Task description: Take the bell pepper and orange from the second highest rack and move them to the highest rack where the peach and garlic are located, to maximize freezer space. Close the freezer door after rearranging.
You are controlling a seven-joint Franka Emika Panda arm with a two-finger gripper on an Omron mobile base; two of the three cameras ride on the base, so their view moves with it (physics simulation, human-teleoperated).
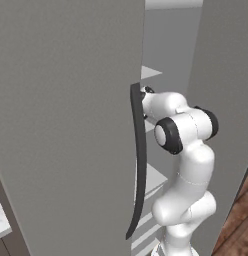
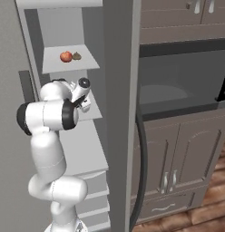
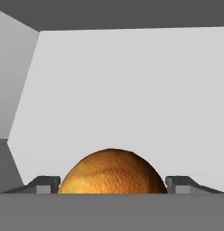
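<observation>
Gripper (image 3: 112, 184): fingers (image 3: 44, 184) spread, one each side of orange (image 3: 112, 173), narrow gaps visible both flanks; contact not confirmed, grip not established. Orange dead centre between tips, straight ahead along approach axis, round, no long axis to align. Sits on second-highest rack (image 2: 94, 113) of freezer (image 2: 119, 90), toward front edge. Peach (image 2: 66, 56) and garlic (image 2: 76, 56) on highest rack (image 2: 87, 61), directly above. Judgement: close, lift upward.

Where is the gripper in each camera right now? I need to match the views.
Left base view: gripper upper centre, just past the door handle.
Right base view: left of centre, below the top shelf.
Hand view: fingertips at bottom, flanking the orange.
Shared landmark: the pale freezer shelves.
</observation>
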